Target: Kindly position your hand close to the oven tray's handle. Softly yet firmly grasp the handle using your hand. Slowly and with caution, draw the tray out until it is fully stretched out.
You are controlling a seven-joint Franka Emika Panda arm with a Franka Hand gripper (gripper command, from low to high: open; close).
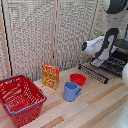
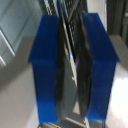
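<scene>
**Me:** The claw [image 1: 98,62] sits low at the oven's mouth in the exterior view, at that view's right, the white arm bent down over it. I'd say it is set there because the oven tray [image 1: 116,65], the rack of thin grey wires, lies flat just beside it, and the handle has to be met at rack height.

**Partner:** Is it holding anything?

**Me:** From out here I can't tell; the fingers are hidden behind the claw body. The oven door [image 1: 93,73] hangs open toward the counter [image 1: 95,107], with its long bar in front. A red bowl [image 1: 77,78], blue mug [image 1: 71,91], yellow-red box [image 1: 50,75] and red basket [image 1: 20,98] stand well apart from the work.

**Partner:** And the wrist view?

**Me:** That's what fills the gap. The two blue fingers [image 2: 46,65] stand close together with a narrow slot between them, and thin metal wire of the oven tray [image 2: 71,60] runs through that slot. It's blurred, but I judge the claw nearly closed on the tray's front edge, ready for a slow pull.
</scene>
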